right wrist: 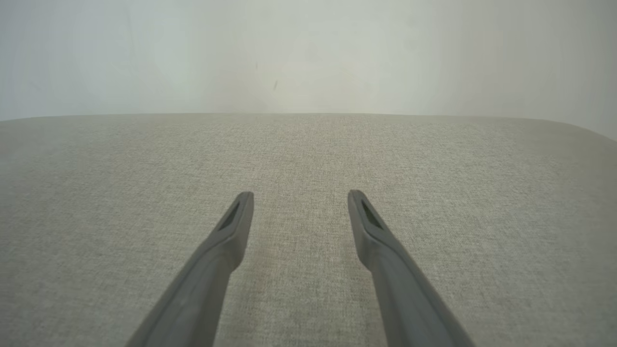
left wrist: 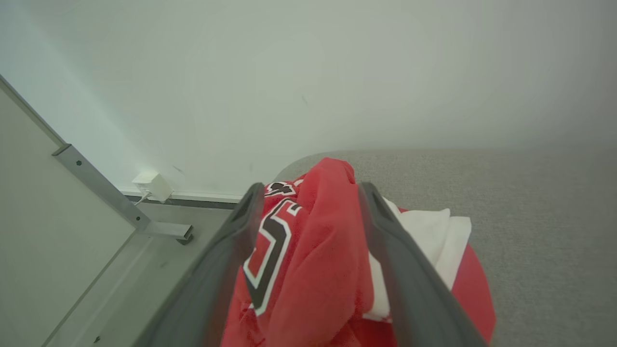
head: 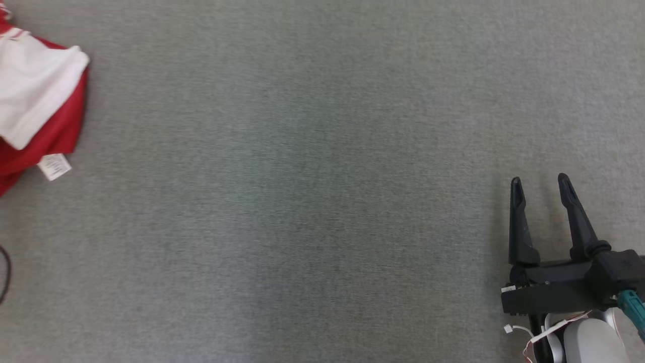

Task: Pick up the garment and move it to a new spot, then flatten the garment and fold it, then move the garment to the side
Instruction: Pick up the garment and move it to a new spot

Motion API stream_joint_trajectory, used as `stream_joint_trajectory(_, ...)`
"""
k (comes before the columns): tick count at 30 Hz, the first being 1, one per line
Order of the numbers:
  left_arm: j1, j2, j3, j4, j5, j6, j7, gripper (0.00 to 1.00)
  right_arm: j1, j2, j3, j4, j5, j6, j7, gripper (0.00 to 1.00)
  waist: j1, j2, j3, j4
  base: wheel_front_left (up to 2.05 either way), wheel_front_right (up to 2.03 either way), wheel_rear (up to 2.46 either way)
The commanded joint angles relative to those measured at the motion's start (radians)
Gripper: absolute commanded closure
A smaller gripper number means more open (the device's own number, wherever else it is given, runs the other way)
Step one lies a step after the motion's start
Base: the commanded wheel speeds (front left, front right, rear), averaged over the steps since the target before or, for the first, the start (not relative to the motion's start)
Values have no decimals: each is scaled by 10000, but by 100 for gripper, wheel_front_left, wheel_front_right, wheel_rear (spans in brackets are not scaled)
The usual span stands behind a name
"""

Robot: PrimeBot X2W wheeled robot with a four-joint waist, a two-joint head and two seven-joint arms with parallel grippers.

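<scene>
Left gripper (left wrist: 312, 193): two dark fingers spread wide, about as far apart as the right gripper's, with a thick fold of the garment (left wrist: 313, 250) seen beyond the empty gap. Right gripper (head: 539, 180): lower right of the head view, fingers parted and pointing up the frame, nothing between them, poised over the bare grey cloth surface (head: 322, 201); its own wrist view shows the same spread over the same surface (right wrist: 308, 154). Garment, position: upper left of the head view (head: 40, 101), cut off by the left edge, well apart from the right gripper. Garment, lie: the visible part runs top to bottom along the left edge; the full outline is out of frame. In the left wrist view the red fold runs lengthwise beyond the fingers, cresting just above their tips. Garment, look: bunched red cloth with a white panel, a red figure edged in white and black, and a small white label (head: 54, 166) at its lower edge. Also listed: pale wall (left wrist: 308, 72), metal bar (left wrist: 96, 185), small white box (left wrist: 152, 186) at the wall's foot.
</scene>
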Motion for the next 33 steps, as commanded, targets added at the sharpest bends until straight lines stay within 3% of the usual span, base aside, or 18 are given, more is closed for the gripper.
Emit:
stream_joint_trajectory(1,-219,229,-37,308,-13,-36,146,0,-120,-4,-2,-79,-60,-21,-38,0,-2,-3,407,-445,0,0,0)
stream_joint_trajectory(6,-483,747,-459,1427,-151,-121,1074,0,-168,-6,-19,-191,-82,-21,24,0,-2,-3,457,-615,0,0,0)
stream_joint_trajectory(12,-551,837,-1291,2149,-1095,-130,2547,0,-184,-6,50,-190,6,-21,40,0,-2,-3,378,-739,0,0,0)
stream_joint_trajectory(13,-587,998,-1575,2171,-1328,-122,2747,92,-176,-6,62,-144,44,-21,27,0,-2,-3,329,-750,0,0,0)
stream_joint_trajectory(14,-592,1007,-1688,2177,-1461,-123,2748,100,-166,-7,66,-118,56,-21,17,0,-2,-3,289,-749,0,0,0)
stream_joint_trajectory(18,-763,1257,-1841,2147,-1494,-117,2205,100,-137,-6,83,-45,81,-21,6,0,-2,-3,145,-730,0,0,0)
stream_joint_trajectory(27,-1851,1530,-1807,1858,-715,196,-681,100,-19,-9,232,495,446,-21,-116,0,-2,-3,-662,-756,0,0,0)
stream_joint_trajectory(33,-2812,1446,-2264,710,-411,67,-1125,100,107,-9,367,976,855,-21,-174,0,-2,-3,-1227,-1034,0,0,0)
